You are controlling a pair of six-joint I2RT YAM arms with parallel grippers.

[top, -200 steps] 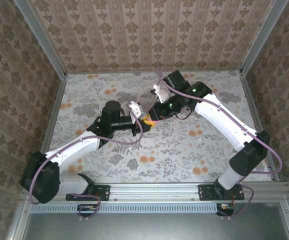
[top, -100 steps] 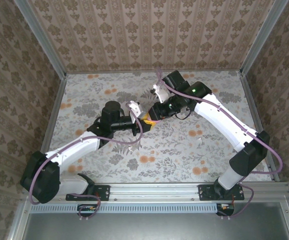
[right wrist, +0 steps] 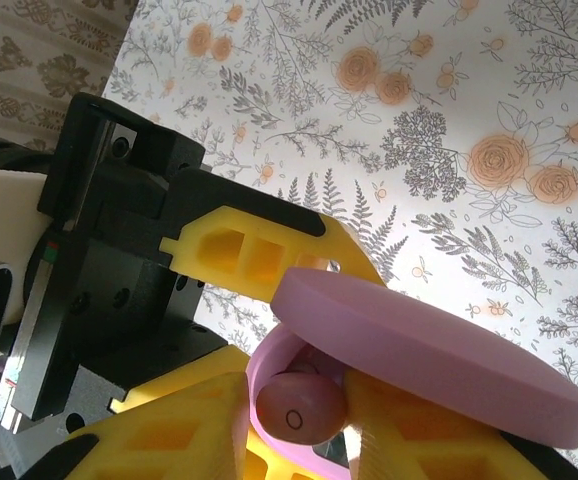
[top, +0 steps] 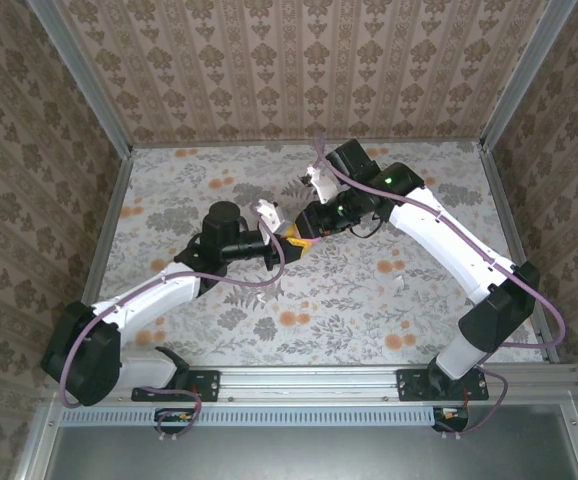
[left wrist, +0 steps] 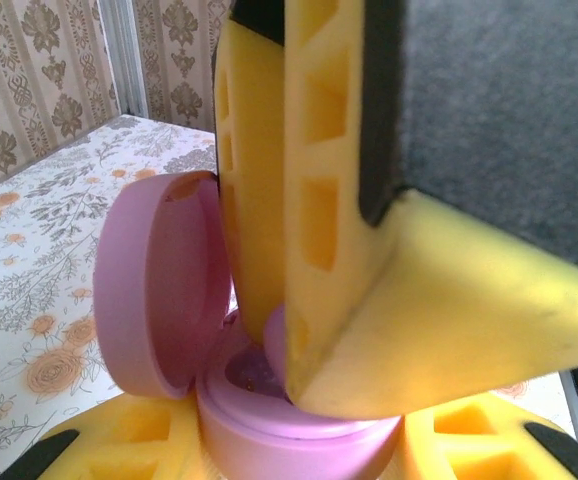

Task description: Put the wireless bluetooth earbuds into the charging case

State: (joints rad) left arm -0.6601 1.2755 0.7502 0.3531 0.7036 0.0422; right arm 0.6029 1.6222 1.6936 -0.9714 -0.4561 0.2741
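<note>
My left gripper [left wrist: 299, 452] is shut on the base of the pink charging case [left wrist: 299, 435], whose lid [left wrist: 154, 290] stands open. The right gripper [right wrist: 299, 420] reaches in from above, its yellow fingers [left wrist: 369, 300] close around a magenta earbud [right wrist: 299, 405]. That earbud sits at the mouth of the case, under the raised lid [right wrist: 439, 350], and its edge [left wrist: 274, 345] peeks out between the fingers. A dark well in the case shows beside it. From above, both grippers [top: 294, 238] meet at mid-table.
The floral table [top: 369, 300] is walled on three sides by patterned panels [top: 299, 70]. The left arm [top: 169, 290] and the right arm [top: 439, 240] slant inward from the near rail. Open floor lies on every side of the grippers.
The two grippers have hardly moved. The earbud stays between the right fingers at the case.
</note>
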